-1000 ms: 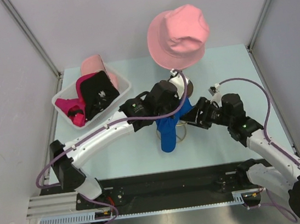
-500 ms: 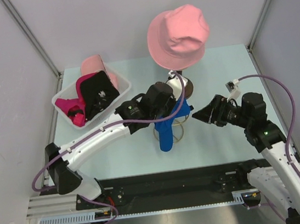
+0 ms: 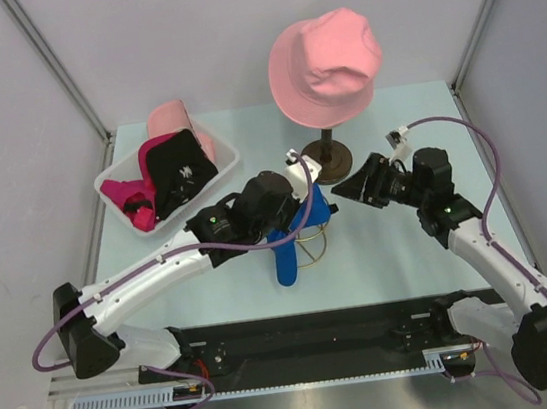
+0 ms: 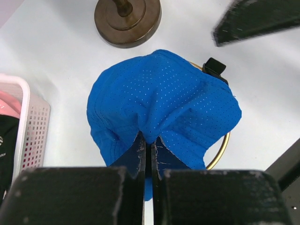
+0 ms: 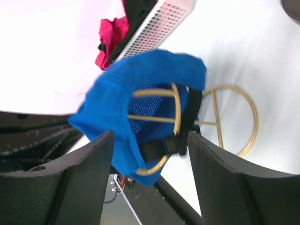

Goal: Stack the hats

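Blue cap (image 4: 159, 103) first: draped over the gold wire stand (image 5: 177, 110), mesh crown bunched up and pinched from above by the left gripper (image 4: 149, 143), clamped tight on a fold of the fabric. Brim poking out on the stand's near-left side. Can't tell if fully seated on the hoops or partly carried by that pinch.

Right gripper (image 5: 150, 138) just to the right of the stand, spread wide, holding nothing, aimed at the cap's open back with the strap showing.

Further out: salmon-pink bucket hat (image 3: 325, 56) beyond the stand, up on its own post with a round brown base (image 4: 127, 18). Support under the hat visible. Off to the far left of the stand, a white slatted basket (image 4: 35, 126) with a magenta cap (image 3: 124, 199) and a black fabric item (image 3: 178, 167) stuffed inside, plus a light-pink cap (image 3: 173, 117) at the basket side farthest from the stand.

Progress-wise, gonna guess very early. Nothing stacked on anything yet, at best one cap landing on the stand as the bottom of the pile. Probably left to do: let go of the blue one, fish the others out of the basket, pile them on one by one, and deal with the bucket hat too. No clue from here about the intended order.
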Tool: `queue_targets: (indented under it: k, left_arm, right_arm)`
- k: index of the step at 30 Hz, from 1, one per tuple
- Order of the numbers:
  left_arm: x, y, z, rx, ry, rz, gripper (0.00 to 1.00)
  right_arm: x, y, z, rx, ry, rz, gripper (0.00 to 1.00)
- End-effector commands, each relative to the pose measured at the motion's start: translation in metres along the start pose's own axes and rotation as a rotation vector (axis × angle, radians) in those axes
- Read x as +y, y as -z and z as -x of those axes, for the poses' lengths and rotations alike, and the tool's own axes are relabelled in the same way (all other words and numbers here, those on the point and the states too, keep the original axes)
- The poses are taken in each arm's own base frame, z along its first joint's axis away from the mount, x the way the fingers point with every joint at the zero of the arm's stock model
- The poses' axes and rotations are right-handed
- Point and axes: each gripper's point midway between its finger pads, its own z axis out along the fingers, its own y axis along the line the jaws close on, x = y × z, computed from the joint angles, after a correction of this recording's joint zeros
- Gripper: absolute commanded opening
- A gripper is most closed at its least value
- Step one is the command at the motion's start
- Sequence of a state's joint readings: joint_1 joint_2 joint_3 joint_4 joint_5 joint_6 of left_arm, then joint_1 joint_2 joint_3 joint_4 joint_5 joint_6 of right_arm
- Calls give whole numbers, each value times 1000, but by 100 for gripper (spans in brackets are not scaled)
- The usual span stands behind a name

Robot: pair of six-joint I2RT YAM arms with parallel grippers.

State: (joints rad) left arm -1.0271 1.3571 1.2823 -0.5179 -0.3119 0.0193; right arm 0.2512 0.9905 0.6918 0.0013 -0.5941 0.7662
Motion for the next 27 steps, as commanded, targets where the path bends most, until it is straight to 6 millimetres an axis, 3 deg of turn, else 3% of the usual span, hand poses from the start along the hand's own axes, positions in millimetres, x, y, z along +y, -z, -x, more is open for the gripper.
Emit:
queue_targets:
  k: [1, 5, 9, 18, 27]
  left_arm:
    - [11, 14, 30, -126, 37, 22, 0]
    - [12, 15, 27, -131, 39, 29, 0]
    - [14, 19, 27, -143, 37, 31, 0]
    - [11, 19, 25, -146, 37, 17, 0]
    - [14, 20, 28, -156, 33, 27, 0]
  right_arm:
    - [43, -10, 34, -56, 149, 143, 68]
    - [53, -21, 27, -12, 175, 190, 68]
    - [46, -32, 13, 46, 155, 198, 67]
    - [62, -37, -2, 99, 162, 328, 66]
    - [59, -41, -23, 194, 96, 361, 58]
